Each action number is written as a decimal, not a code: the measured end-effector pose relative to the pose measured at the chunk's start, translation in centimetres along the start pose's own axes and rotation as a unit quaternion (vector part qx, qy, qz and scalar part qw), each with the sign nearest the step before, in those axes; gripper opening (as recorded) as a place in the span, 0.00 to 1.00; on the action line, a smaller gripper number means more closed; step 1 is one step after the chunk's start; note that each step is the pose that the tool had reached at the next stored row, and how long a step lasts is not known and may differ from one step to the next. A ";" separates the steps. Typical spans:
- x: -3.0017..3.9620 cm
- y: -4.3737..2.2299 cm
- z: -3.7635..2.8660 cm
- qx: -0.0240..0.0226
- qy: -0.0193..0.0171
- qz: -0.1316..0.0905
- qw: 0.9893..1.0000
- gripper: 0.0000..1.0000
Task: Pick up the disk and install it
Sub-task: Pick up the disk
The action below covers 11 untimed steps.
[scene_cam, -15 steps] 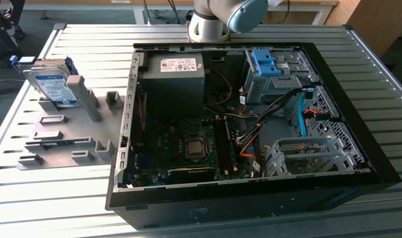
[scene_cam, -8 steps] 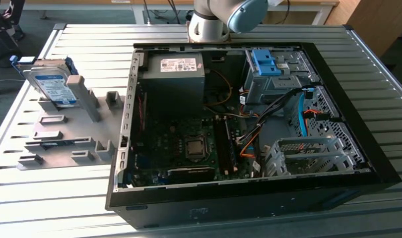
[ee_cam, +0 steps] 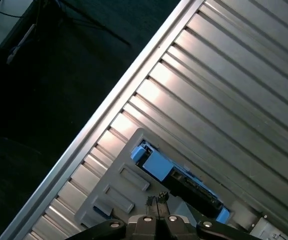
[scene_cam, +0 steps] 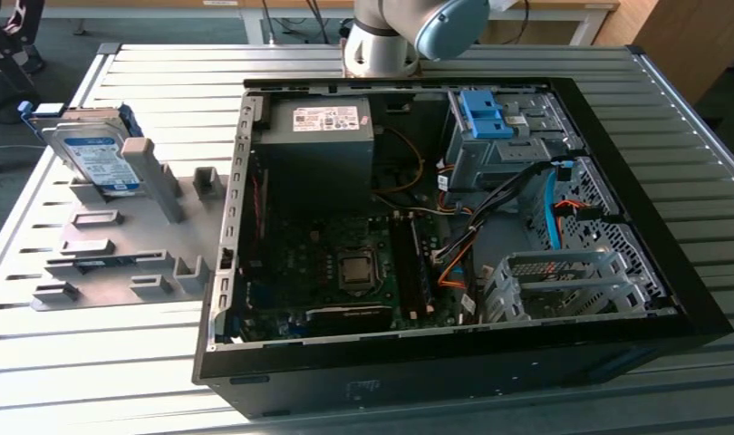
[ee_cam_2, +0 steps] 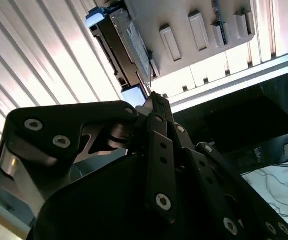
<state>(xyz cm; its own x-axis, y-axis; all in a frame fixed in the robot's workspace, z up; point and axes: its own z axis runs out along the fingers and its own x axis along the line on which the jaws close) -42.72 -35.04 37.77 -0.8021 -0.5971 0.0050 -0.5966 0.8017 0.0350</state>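
In the second wrist view the tool [ee_cam_2: 152, 100] has its fingers drawn together, gripping nothing and touching nothing. It hangs above the disk [ee_cam_2: 121, 47], apart from it. The disk leans on edge in a grey rack [scene_cam: 138, 263] on the table [scene_cam: 464, 59], to the exterior view's left of the open computer case [scene_cam: 464, 376].

Arm [scene_cam: 398, 36] cut off by exterior view's top edge. Disk [scene_cam: 95, 156] lower end hidden in grey holder [scene_cam: 131, 228] by tabletop's edge. First wrist view: gripper [ee_cam: 156, 201] body cropped, covers part of disk [ee_cam: 176, 177]. Label print too small.
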 end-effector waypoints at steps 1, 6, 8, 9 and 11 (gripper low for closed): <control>0.00 0.00 0.00 0.000 0.000 -0.008 1.000 0.11; 0.00 0.00 0.01 0.000 0.001 -0.041 0.999 0.11; 0.00 0.00 0.01 0.000 0.002 -0.048 0.999 0.11; 0.00 0.00 0.01 0.000 0.002 -0.051 0.999 0.11; 0.00 0.00 0.01 0.000 0.002 -0.052 0.999 0.11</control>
<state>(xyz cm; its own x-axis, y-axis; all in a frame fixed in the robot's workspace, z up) -42.71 -35.04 37.76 -0.7357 -0.6773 0.0051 -0.6768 0.7354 0.0350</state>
